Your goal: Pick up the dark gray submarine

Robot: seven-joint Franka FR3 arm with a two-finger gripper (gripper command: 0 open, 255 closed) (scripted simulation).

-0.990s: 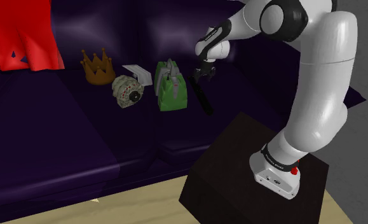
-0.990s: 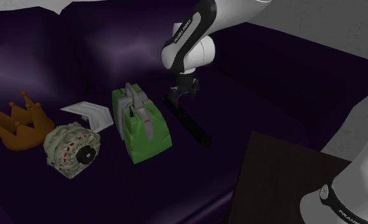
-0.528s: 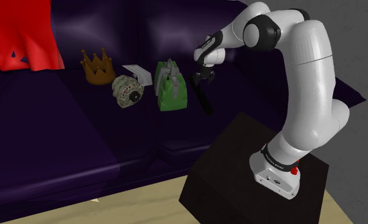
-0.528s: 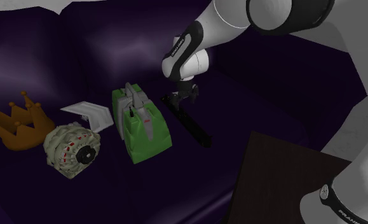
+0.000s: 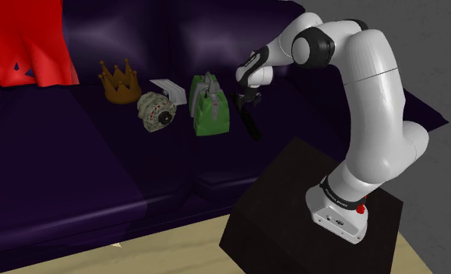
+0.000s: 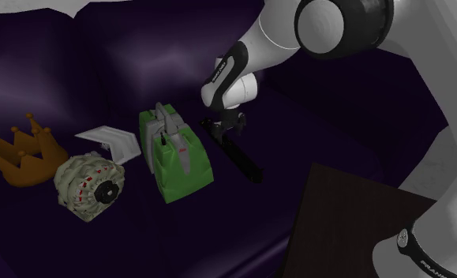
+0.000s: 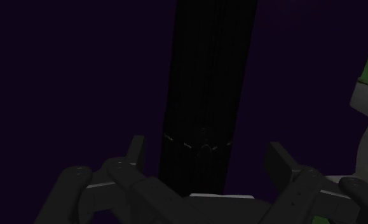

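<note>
Shoulder: saw hand low over slim, rod-like black submarine on glossy purple sofa, beside green bag. Second exterior: read "FRAN" on arm. Wrist: found fingers spread wide astride submarine, not touching.

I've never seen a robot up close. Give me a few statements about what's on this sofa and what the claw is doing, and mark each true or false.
1. The claw is open, with a finger on either side of the long dark submarine. True.
2. The submarine lies on a wooden table. False: it lies on the dark purple sofa.
3. A brown crown sits on the sofa. True.
4. The green and grey object is stacked on the crown. False: it stands beside the submarine, apart from the crown.
</note>
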